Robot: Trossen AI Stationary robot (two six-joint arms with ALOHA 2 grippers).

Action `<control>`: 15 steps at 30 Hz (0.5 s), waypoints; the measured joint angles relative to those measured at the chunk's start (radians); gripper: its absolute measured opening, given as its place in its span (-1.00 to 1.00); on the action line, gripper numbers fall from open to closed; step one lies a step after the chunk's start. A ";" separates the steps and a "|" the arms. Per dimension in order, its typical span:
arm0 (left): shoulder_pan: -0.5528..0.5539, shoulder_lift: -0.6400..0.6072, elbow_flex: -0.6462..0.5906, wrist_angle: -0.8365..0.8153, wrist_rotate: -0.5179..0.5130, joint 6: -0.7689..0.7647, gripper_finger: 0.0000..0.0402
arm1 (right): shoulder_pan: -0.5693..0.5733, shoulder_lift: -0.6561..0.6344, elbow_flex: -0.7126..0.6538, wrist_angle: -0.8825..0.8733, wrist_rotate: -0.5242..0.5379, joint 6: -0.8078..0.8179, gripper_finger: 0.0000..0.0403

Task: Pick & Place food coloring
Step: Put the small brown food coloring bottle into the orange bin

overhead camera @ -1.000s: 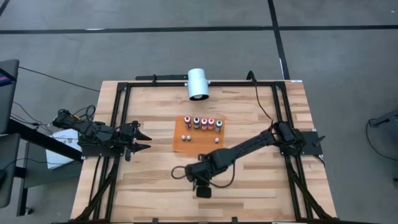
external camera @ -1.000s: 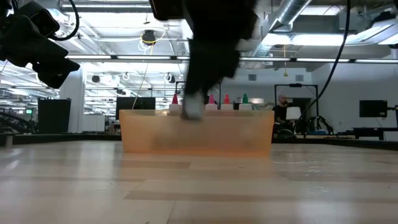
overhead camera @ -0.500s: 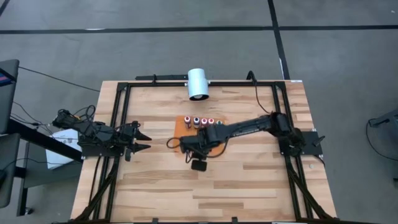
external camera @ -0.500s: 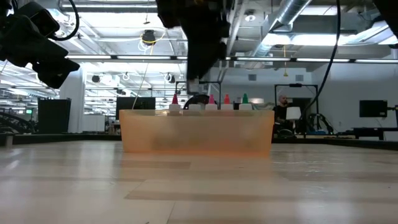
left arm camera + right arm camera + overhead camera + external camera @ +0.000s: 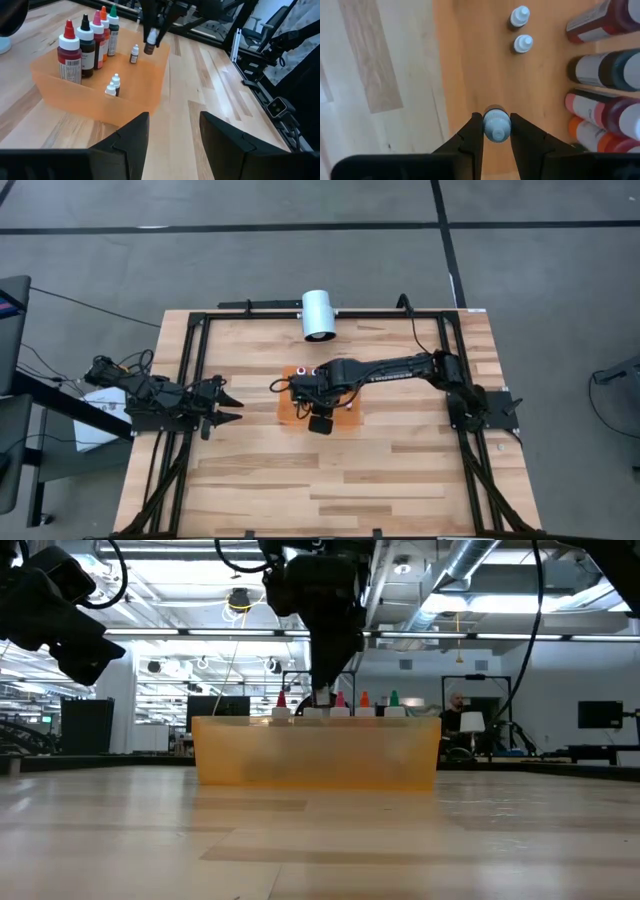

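Your right gripper (image 5: 496,131) is clamped on a tiny food coloring bottle (image 5: 496,124), a dark-bodied little cylinder with a ribbed pale cap, pinched between the two dark fingers (image 5: 472,135). In the left wrist view the same bottle (image 5: 150,42) hangs in the air above the orange tray (image 5: 150,92), not touching its floor.

Directly below the gripper is the tray's smooth, translucent orange plastic floor (image 5: 470,60). Ahead of the fingers, two more tiny bottles (image 5: 521,30) stand upright close together on that floor, pale caps up. To one side of the gripper, a row of larger squeeze bottles (image 5: 607,70) with paper labels and red, dark, pink and orange bodies lines one tray wall. One further tiny bottle (image 5: 134,54) stands alone near that row.

Your right arm (image 5: 400,368) reaches from its base across the pale wood-plank worktop (image 5: 400,470), with the wrist bent down over the tray (image 5: 286,412). Your left gripper (image 5: 225,405) waits well off to the side, by the worktop's edge, with its fingers spread apart. A smooth white cylinder (image 5: 319,315) lies beyond the tray at the far edge.
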 joint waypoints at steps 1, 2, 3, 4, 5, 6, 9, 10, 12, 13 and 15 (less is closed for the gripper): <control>0.000 0.000 0.000 0.000 0.001 -0.001 -0.17 | -0.003 0.000 0.000 0.005 0.003 -0.005 -0.61; 0.000 0.000 0.000 0.000 0.001 -0.001 -0.17 | -0.003 0.000 0.000 0.011 0.011 -0.007 -0.61; 0.000 0.000 0.000 0.000 0.001 -0.001 -0.17 | -0.004 0.000 0.000 0.016 0.020 -0.013 -0.61; 0.000 0.000 0.000 0.000 0.001 -0.002 -0.17 | -0.007 0.000 0.000 0.021 0.026 -0.023 -0.61; 0.000 0.000 0.000 0.000 0.001 -0.005 -0.17 | -0.010 0.000 -0.001 0.029 0.026 -0.030 -0.61; 0.000 0.000 0.000 0.000 0.001 -0.007 -0.17 | -0.013 0.000 -0.009 0.050 0.026 -0.031 -0.61; 0.000 0.000 0.000 -0.003 0.001 -0.016 -0.17 | -0.019 0.000 -0.057 0.105 0.025 -0.032 -0.61; 0.000 0.000 0.000 -0.007 0.001 -0.021 -0.17 | -0.024 0.000 -0.072 0.112 0.025 -0.032 -0.61; 0.000 0.000 0.000 -0.011 0.001 -0.024 -0.17 | -0.029 0.000 -0.095 0.121 0.025 -0.032 -0.61; 0.000 0.000 0.000 -0.014 0.001 -0.024 -0.17 | -0.030 0.000 -0.105 0.120 0.025 -0.038 -0.61; 0.000 0.000 0.000 -0.015 0.001 -0.025 -0.17 | -0.033 0.000 -0.132 0.130 0.025 -0.053 -0.61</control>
